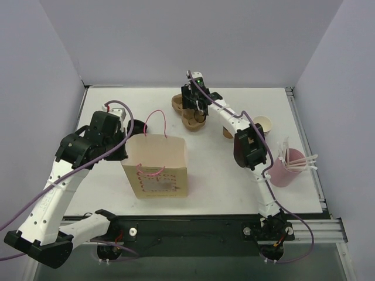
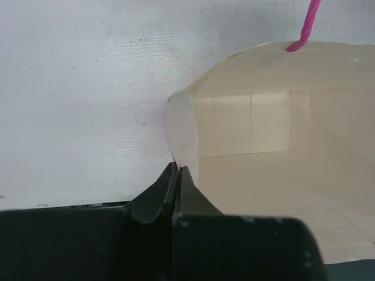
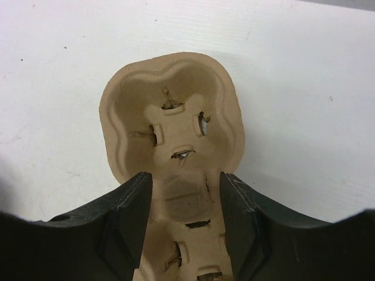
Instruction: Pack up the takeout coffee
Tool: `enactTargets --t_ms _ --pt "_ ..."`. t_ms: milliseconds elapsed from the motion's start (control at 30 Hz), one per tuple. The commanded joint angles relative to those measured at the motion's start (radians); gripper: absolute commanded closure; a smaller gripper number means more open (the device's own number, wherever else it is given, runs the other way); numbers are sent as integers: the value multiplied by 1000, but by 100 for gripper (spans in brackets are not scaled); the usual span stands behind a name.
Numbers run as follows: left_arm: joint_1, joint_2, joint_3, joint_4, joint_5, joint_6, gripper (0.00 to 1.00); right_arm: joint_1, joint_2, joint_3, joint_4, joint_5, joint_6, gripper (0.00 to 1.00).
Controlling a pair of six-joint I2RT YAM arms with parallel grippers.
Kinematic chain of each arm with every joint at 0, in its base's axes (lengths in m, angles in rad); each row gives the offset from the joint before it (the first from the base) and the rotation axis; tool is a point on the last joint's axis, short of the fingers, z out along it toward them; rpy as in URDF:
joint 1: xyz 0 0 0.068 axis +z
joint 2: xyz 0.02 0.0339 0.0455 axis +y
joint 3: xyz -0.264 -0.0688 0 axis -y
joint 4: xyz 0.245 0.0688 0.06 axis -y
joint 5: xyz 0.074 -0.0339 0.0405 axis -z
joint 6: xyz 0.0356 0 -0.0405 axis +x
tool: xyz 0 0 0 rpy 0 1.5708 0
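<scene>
Over the cup carrier [image 3: 173, 129], right hand [image 3: 184, 178] straddles it, grip unclear; left hand [image 2: 177, 172] clenches bag rim [image 2: 181, 126].

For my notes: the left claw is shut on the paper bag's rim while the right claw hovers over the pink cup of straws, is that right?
Not quite: the right claw straddles the pulp cup carrier, as the right wrist view shows. The left claw is indeed shut on the rim of the paper bag.

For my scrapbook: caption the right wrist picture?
Right hand straddles the waist of an empty cup tray on the table.
</scene>
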Motion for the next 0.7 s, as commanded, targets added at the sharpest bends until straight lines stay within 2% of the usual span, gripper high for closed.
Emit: enactTargets --t_ms 0,300,400,667 --pt "4 -6 10 23 27 -11 100 8 29 -6 35 7 9 51" --pt "4 3 18 36 34 -11 100 12 31 -34 26 -13 12 51" --pt "4 3 19 34 34 -10 100 12 32 -42 23 -11 9 55" --pt "4 9 30 34 34 -10 100 24 17 -62 21 -36 -42 50"
